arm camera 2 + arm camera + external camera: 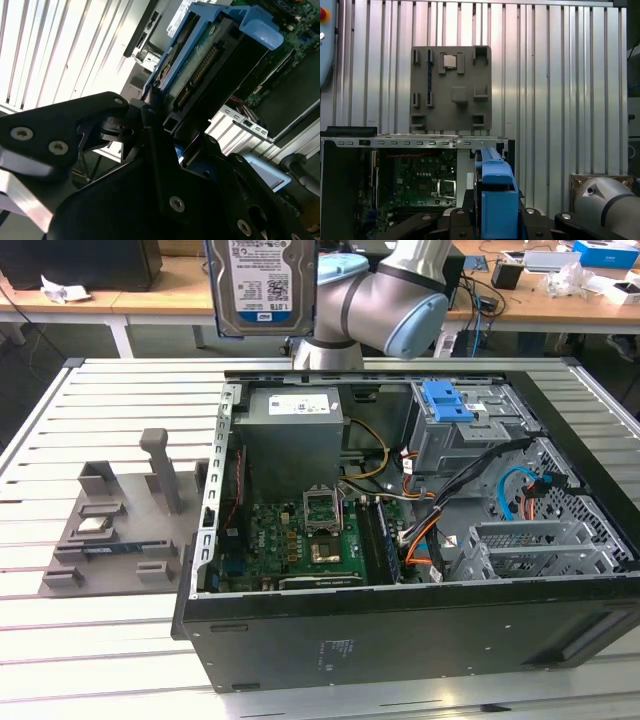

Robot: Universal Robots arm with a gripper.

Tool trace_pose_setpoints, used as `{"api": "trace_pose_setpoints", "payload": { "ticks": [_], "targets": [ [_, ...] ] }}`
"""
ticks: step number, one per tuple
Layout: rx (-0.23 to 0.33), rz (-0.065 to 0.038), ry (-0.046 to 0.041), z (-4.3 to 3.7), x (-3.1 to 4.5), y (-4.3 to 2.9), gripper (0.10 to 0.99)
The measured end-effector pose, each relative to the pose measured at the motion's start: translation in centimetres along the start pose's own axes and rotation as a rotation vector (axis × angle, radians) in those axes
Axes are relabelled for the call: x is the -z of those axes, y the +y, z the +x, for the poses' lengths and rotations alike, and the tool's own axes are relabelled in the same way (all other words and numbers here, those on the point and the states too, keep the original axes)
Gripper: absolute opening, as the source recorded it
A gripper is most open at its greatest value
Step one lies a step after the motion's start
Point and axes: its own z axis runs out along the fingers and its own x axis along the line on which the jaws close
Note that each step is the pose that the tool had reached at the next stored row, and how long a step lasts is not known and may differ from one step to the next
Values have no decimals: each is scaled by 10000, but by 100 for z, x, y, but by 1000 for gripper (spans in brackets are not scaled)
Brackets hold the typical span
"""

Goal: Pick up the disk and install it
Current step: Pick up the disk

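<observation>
1. To the exterior view's left of the computer case, a grey tray of part holders lies on the slatted table, close to the case's side wall.
2. Above the case's far left corner we see the disk held upright in the air. Its label faces the camera and it is clear of the case.
3. In the second wrist view the gripper is clamped on one end of the disk, with its black fingers pressed to the blue frame. In the first wrist view the disk stands edge-on above the case.
4. Inside the case a grey power box sits at the far left, with a green circuit board in front of it.
5. Behind the case rises the robot arm.
6. At the case's far right a lone blue bracket sits on the metal drive cage.
</observation>
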Motion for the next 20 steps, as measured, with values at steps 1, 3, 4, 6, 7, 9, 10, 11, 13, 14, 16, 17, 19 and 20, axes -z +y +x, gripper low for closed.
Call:
{"api": "trace_pose_setpoints", "payload": {
  "ticks": [1, 3, 4, 6, 7, 9, 10, 11, 13, 14, 16, 17, 19, 20],
  "targets": [
    [2, 1, 0, 1, 2, -43, 365],
    [0, 0, 0, 1, 5, -104, 365],
    [0, 1, 0, 2, 6, -130, 365],
    [1, 1, 0, 3, 9, -205, 365],
    [0, 0, 0, 3, 12, -258, 365],
    [1, 1, 0, 4, 15, -331, 365],
    [0, 1, 0, 5, 17, -359, 365],
    [0, 0, 0, 5, 19, -399, 365],
    [0, 0, 0, 6, 22, -466, 365],
    [-1, 0, 0, 6, 23, -496, 365],
    [1, 0, 0, 7, 27, -574, 365],
    [-1, 0, 0, 8, 29, -605, 365],
    [2, 0, 0, 9, 32, -674, 365],
    [0, 1, 0, 9, 33, -701, 365]
  ]
}}
